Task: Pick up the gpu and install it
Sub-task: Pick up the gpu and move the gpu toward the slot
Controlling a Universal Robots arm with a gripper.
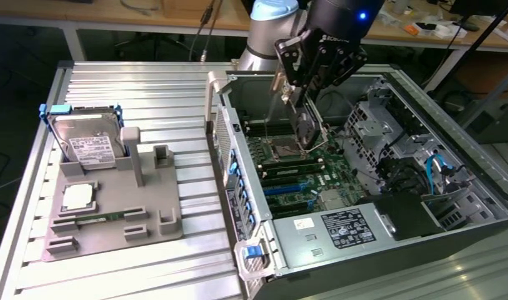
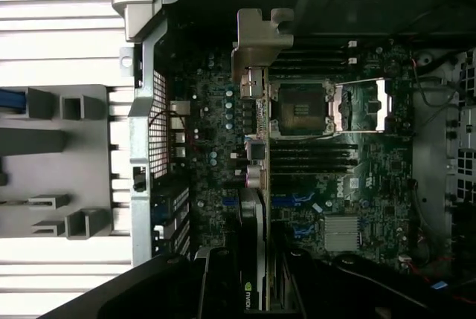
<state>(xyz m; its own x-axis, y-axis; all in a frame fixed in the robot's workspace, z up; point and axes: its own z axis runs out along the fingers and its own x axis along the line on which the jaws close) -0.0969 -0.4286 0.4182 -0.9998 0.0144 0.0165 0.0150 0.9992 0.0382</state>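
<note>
Over the open computer case [image 1: 453, 206], at the exterior view's right on the ribbed metal worktop [image 1: 137, 87]:

1. gpu [image 1: 308, 131]. Hangs upright and edge-down above the motherboard [image 1: 300, 181], near the processor socket [image 2: 301, 108]. The jaws are closed on its upper edge, one on each face. It is not seated in any slot. The edge-down carriage is presumably so the connector edge can meet a slot squarely. The silver end bracket [image 2: 260, 36] points to the case's far side. The card's length runs across the blue expansion slots [image 2: 290, 201], not along them, so it is judged not yet lined up.

2. Case. Lies on its side with the panel off, which gives access from above.

3. Grey holder tray [image 1: 112, 212]. Sits at the exterior view's left, well apart from the case.
   - The hard drive [image 1: 87, 147] leans in a blue-edged cradle.
   - A square processor [image 1: 77, 197] lies flat.
   - A narrow memory stick [image 1: 95, 217] sits in a groove.
   - The shaped pockets presumably keep each part at a known spot.

4. Writing.
   - The Nvidia mark [image 2: 248, 297] is on the card's upper edge, between the jaws.
   - The Dell lettering [image 2: 348, 187] is on the motherboard, as best it can be read.
   - The hard drive label and the power supply label [image 1: 345, 225] carry print too small to read.
</note>
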